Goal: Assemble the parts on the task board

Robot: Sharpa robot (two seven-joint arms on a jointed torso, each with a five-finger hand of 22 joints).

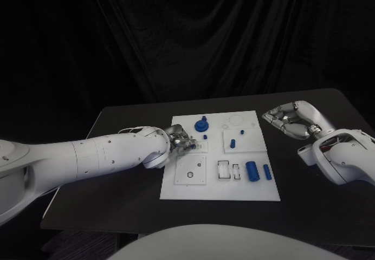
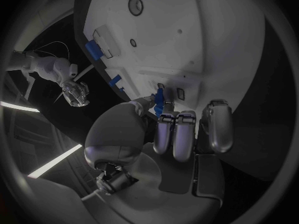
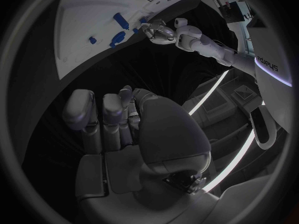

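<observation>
The white task board (image 1: 222, 187) lies in the middle of the black table. My left hand (image 1: 178, 142) hovers at the board's left edge and pinches a small blue part (image 2: 159, 103) between thumb and fingers, close above the board (image 2: 187, 35). A blue round part with a peg (image 1: 201, 125) stands near the far edge. A small blue peg (image 1: 233, 143) stands mid-board. A thick blue cylinder (image 1: 251, 170) and a slimmer one (image 1: 267, 172) lie at the near right. My right hand (image 1: 293, 120) (image 3: 118, 119) hangs right of the board, fingers loosely bent, holding nothing.
Empty recesses (image 1: 193, 168) and rectangular slots (image 1: 224, 169) mark the board's near half. Bare black table (image 1: 312, 200) surrounds the board, and a dark curtain hangs behind. My left forearm (image 1: 94, 154) crosses the table's left side.
</observation>
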